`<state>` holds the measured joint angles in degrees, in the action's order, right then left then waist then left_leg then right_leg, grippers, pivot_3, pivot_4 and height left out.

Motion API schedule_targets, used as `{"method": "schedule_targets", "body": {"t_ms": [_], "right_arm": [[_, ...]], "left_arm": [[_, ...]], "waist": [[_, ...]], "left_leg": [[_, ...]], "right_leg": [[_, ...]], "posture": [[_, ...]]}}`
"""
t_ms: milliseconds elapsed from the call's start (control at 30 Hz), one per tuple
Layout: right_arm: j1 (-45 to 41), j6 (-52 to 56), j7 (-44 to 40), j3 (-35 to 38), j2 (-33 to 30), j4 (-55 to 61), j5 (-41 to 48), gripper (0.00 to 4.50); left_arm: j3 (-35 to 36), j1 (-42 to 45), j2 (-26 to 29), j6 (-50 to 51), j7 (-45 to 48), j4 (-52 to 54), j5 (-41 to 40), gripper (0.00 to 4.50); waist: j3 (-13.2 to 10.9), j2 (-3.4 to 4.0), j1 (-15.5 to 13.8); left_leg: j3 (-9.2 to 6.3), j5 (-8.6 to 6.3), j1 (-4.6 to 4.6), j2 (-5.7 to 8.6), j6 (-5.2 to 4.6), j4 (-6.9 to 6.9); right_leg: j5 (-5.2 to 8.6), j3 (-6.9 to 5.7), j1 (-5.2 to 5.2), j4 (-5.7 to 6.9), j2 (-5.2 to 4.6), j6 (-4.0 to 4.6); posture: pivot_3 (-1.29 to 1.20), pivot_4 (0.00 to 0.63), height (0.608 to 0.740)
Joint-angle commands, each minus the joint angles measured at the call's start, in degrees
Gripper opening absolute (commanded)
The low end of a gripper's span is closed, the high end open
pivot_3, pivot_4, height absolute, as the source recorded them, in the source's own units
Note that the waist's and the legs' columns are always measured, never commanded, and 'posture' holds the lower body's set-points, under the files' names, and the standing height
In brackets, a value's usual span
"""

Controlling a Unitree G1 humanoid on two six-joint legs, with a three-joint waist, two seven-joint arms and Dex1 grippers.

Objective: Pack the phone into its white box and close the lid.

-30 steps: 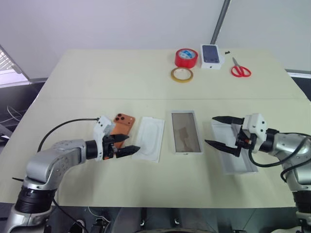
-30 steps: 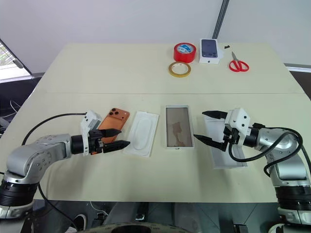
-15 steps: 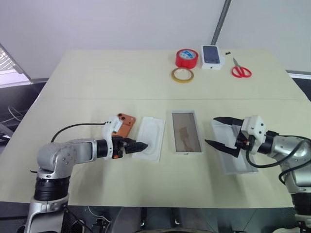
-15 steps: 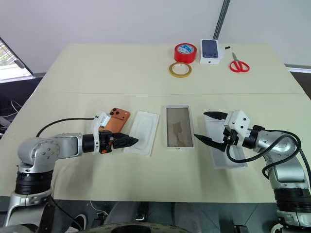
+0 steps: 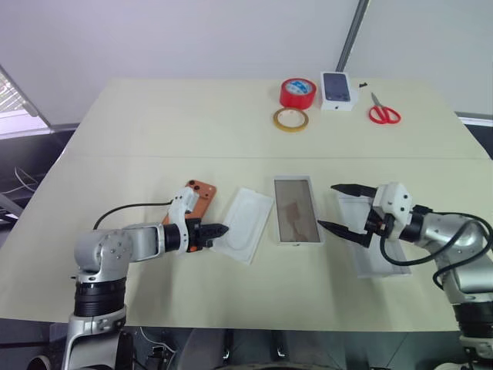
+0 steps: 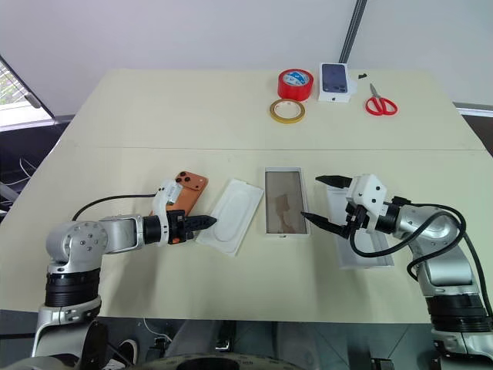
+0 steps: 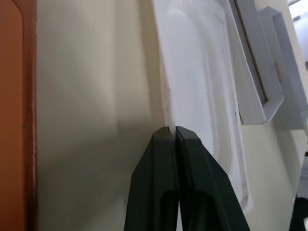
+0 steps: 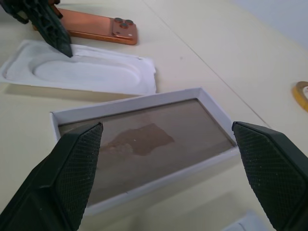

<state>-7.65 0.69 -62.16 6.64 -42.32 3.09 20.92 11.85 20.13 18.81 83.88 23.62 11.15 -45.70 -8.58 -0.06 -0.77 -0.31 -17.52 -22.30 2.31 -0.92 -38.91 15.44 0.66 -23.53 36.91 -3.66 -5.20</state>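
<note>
On the desk [image 5: 115, 123] the left claw [image 5: 218, 230] is pressed together on the left edge of the thin white insert [image 5: 248, 231]; in the left wrist view its two fingers [image 7: 159, 183] meet with the thin rim of the insert between their tips. The insert lies a little tilted, between the phone [image 5: 194, 199] and the white box [image 5: 295, 220]. The phone lies flat on the desk, orange, with its camera cluster at the far end, just beside the insert on the left and partly behind the left claw. The white box stands open in the middle of the desk, and its brownish floor is bare. To the right of it lies the lid [image 5: 377, 250], all white, with its hollow side up. The right claw [image 5: 337, 208] is spread wide and hangs low between the box and the lid, pointing to the left with nothing between its fingers; in the right wrist view the box shows between the two fingers [image 8: 72, 168]. At the far edge of the desk are a red tape roll [image 5: 297, 92], a yellowish tape ring [image 5: 289, 119], a small box with a phone picture [image 5: 337, 87] and red scissors [image 5: 383, 112], well apart from both claws.
</note>
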Motion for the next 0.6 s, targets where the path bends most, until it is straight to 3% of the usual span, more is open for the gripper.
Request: {"method": "schedule_targets", "body": {"t_ms": [33, 167, 400, 500, 600], "right_arm": [[-0.5, -0.6, -0.7, -1.2, 0.5, 2.9, 0.4, 4.5], [1.6, 0.9, -3.5, -5.6, 0.4, 6.0, 0.4, 4.5], [0.3, -2.5, -5.4, -12.5, 0.6, 4.0, -5.5, 4.5], [-1.6, -5.7, -5.3, -15.5, 0.8, -0.3, -10.1, 3.66], [-3.7, -8.4, -5.2, -17.5, 2.0, -3.2, -12.4, 2.07]], "left_arm": [[1.9, 0.4, -2.0, 2.6, -1.8, -1.1, -0.4, 0.04], [10.1, 3.2, -5.8, 2.8, -3.6, -1.4, -2.8, 0.04], [10.8, 1.6, -5.6, 2.7, -3.0, 2.3, -4.2, 0.04], [11.7, 1.8, -6.8, -0.7, -4.5, 2.6, -3.4, 0.0], [12.0, 2.2, -7.4, -7.5, -5.6, 2.2, -1.9, 0.0]], "waist": [[0.0, 0.0, 0.0], [0.0, -0.08, 0.0], [-0.1, -0.11, 0.4], [-0.1, -0.11, 0.2], [-0.1, -0.15, 0.2]], "left_leg": [[0.0, 0.0, 0.0, 0.0, 0.0, 0.0], [0.0, 0.01, 0.0, 0.0, 0.02, -0.02], [-0.01, 0.08, -0.04, 0.0, 0.14, -0.04], [-0.01, 0.14, -0.04, 0.0, 0.25, -0.04], [0.0, 0.22, -0.04, 0.0, 0.4, -0.04]], "right_leg": [[0.0, 0.0, 0.0, 0.0, 0.0, 0.0], [0.0, -0.01, -0.02, 0.03, 0.01, 0.0], [0.0, -0.01, -0.09, 0.06, 0.03, -0.01], [0.0, -0.01, -0.09, 0.06, 0.04, -0.01], [0.0, -0.01, -0.08, 0.04, 0.03, -0.01]], "posture": [[0.0, 0.15, 0.74], [0.0, 0.15, 0.74], [0.0, 0.15, 0.74], [0.0, 0.15, 0.74], [0.0, 0.15, 0.74]]}}
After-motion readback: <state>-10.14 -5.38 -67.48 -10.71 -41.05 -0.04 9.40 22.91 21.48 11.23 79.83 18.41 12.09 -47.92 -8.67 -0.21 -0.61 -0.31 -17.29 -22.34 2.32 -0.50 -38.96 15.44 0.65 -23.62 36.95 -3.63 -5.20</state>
